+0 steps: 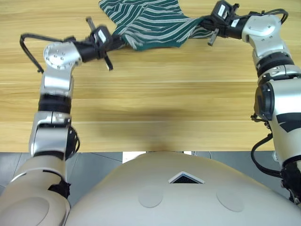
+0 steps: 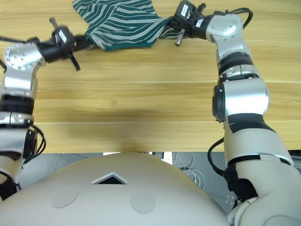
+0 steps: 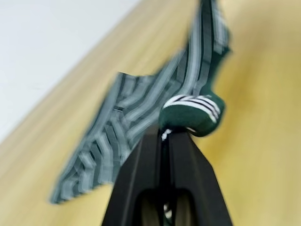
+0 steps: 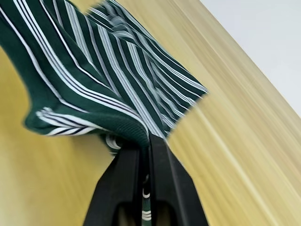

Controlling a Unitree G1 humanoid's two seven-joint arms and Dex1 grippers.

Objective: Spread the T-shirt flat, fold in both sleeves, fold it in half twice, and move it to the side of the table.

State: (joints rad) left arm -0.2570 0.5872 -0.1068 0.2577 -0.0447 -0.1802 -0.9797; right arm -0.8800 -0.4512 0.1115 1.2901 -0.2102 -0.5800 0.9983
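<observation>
Over the tabletop (image 1: 155,94), the striped T-shirt (image 1: 150,21) is held bunched between the two grippers, probably so that it can be pulled out and spread flat. One edge is pinched tight in the left gripper (image 1: 116,42), the opposite edge in the right gripper (image 1: 203,22).

Head stereo pair looking forward and down over the wooden table (image 1: 150,94), wrist cameras close behind left gripper (image 3: 165,135) and right gripper (image 4: 145,141), all four sharing the striped T-shirt (image 1: 150,21)
</observation>
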